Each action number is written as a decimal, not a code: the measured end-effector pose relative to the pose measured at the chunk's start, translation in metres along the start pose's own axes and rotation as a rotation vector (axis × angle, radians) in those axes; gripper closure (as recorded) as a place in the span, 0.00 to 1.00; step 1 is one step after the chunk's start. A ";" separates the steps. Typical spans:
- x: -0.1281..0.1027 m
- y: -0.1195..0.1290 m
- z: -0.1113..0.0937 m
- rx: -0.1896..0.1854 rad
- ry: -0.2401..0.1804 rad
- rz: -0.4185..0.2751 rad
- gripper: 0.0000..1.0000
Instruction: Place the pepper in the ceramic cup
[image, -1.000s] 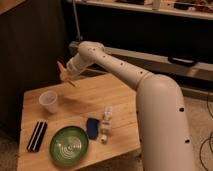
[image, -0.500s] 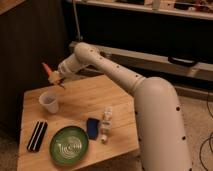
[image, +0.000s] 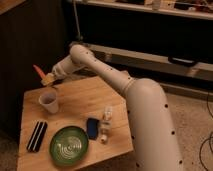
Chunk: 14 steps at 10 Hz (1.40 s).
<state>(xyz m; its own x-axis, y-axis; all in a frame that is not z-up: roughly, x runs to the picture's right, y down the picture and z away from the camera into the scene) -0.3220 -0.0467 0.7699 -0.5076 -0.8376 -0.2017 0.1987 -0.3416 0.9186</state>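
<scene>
- Camera view: the gripper (image: 46, 77) hangs in the air just above the ceramic cup (image: 49, 101) and a bit to its left. Its fingers are squeezed shut on the pepper (image: 38, 70).
- The pepper sticks up and away from the cup — only its fat end is held.
- It looks light and a little soft, with smooth skin, so I think a gentle grip near the thick end is best.
- The cup stands upright on the wooden table (image: 80, 100), well behind the green plate (image: 69, 146) — it may tip easily.
</scene>
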 end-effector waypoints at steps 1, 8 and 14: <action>-0.002 -0.001 0.004 0.021 0.008 0.000 0.88; -0.017 -0.009 0.026 0.118 0.025 -0.015 0.88; -0.035 -0.007 0.039 0.131 0.012 -0.025 0.88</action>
<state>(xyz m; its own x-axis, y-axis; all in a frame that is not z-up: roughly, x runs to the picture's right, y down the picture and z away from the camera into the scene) -0.3383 0.0014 0.7838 -0.5004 -0.8351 -0.2284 0.0747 -0.3045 0.9496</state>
